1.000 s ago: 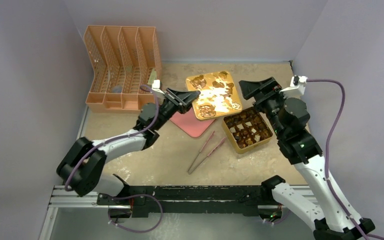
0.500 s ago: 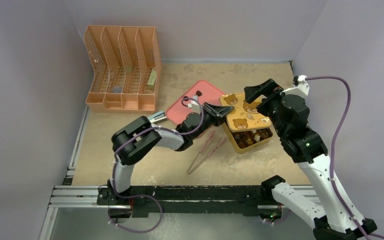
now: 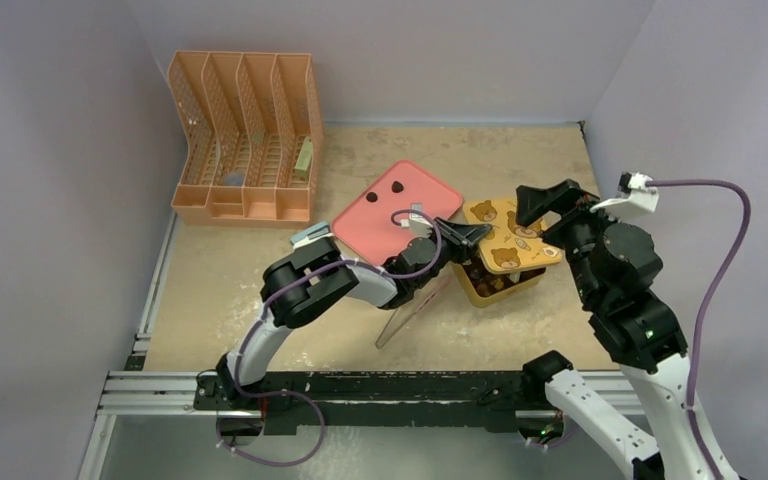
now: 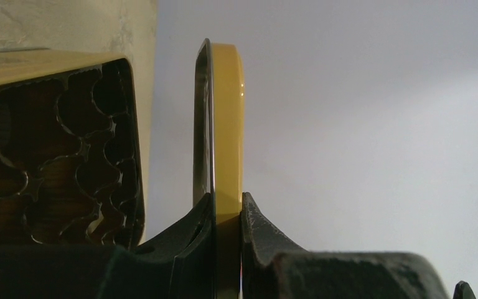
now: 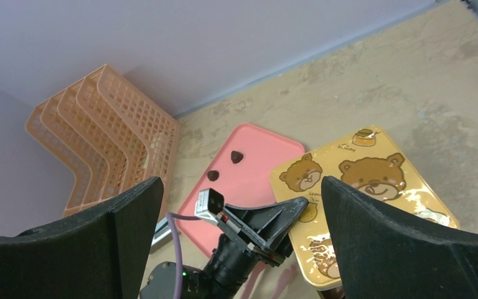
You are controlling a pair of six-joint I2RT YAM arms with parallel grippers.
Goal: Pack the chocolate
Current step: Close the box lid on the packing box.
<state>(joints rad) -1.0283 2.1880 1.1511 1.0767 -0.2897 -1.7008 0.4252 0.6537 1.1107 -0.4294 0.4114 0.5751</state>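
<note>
Top view: lid point(image 3: 512, 232) covers box point(image 3: 488, 291), most cells hidden; only dark strip of chocolate point(image 3: 480, 273) shows at near-left edge, pieces uncountable. Far ends of tongs point(image 3: 396, 327) hidden under left gripper point(image 3: 472, 234). Left wrist view: box cut off by left edge, lid's lower rim buried between fingers point(image 4: 190, 246). Right wrist view: box almost wholly under lid. Bits in rack point(image 3: 222, 200) too small to name.

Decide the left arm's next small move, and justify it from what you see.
Probably lower the bear lid flat onto the gold box: the left gripper pinches its edge, and it lies skewed, leaving some of the box's cells uncovered.
</note>
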